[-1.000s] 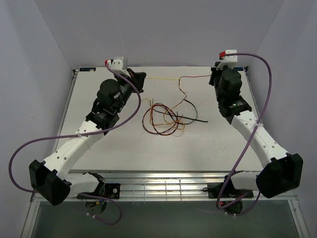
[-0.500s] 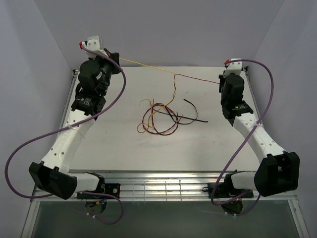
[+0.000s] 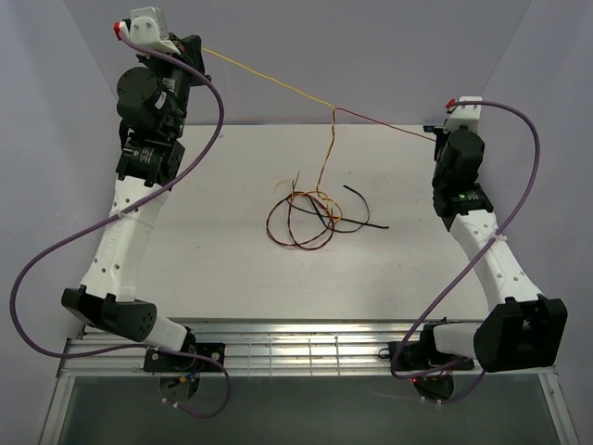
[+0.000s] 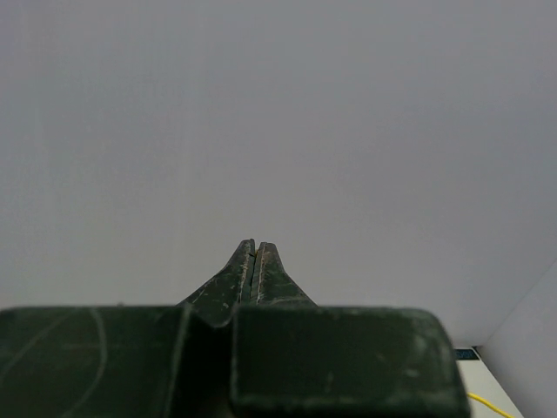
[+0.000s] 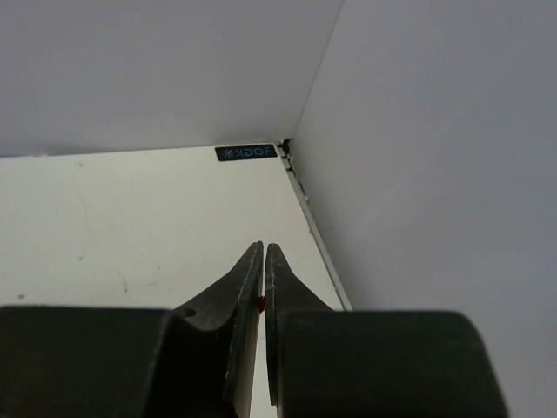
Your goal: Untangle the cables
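The cables lie as a loose bundle [image 3: 304,220] of red, yellow and black loops in the middle of the white table [image 3: 204,241]. My left gripper [image 3: 196,46] is raised high at the back left, shut on a yellow cable [image 3: 269,79]. That cable runs taut to a crossing point [image 3: 334,108]. A red cable [image 3: 384,123] runs from there to my right gripper [image 3: 432,137], which is shut on it. From the crossing a yellow strand [image 3: 327,158] hangs down into the bundle. In the right wrist view a red speck [image 5: 261,302] shows between the shut gripper [image 5: 264,248]. The left gripper [image 4: 257,246] faces the wall.
Grey walls enclose the table at the back and on both sides. The right gripper is near the back right corner [image 5: 285,144]. A black cable end [image 3: 366,223] sticks out to the right of the bundle. Thick purple cables [image 3: 56,250] loop beside both arms.
My left gripper has risen and moved back left with the yellow cable. The right gripper has moved right with the red one. Both strands are still off the table and pulled taut.
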Controlling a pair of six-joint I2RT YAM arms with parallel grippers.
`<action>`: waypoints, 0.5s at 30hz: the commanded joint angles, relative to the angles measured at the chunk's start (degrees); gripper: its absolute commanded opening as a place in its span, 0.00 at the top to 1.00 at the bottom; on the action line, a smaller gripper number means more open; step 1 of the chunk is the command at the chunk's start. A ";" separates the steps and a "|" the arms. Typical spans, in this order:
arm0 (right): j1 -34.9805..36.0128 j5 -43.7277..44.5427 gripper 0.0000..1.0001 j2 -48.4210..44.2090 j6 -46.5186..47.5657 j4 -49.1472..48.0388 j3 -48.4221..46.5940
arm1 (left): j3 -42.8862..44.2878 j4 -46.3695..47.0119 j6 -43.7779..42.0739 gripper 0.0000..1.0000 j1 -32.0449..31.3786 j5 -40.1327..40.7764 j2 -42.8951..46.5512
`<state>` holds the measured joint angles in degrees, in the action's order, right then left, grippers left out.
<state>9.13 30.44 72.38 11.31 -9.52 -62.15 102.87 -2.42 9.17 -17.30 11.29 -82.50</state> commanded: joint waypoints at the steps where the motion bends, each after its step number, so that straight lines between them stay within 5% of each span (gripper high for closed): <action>1: -3.58 3.14 0.92 -3.03 3.54 -1.99 -4.03 | 6.80 1.36 -2.84 1.00 2.44 1.90 -1.52; 15: -12.29 2.36 0.92 -6.81 9.61 -2.61 -8.78 | 16.48 2.32 -4.51 1.00 7.28 5.15 -5.66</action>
<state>-1.58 31.83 67.09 18.57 -10.41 -68.20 116.25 -2.44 6.24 -11.70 13.13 -89.86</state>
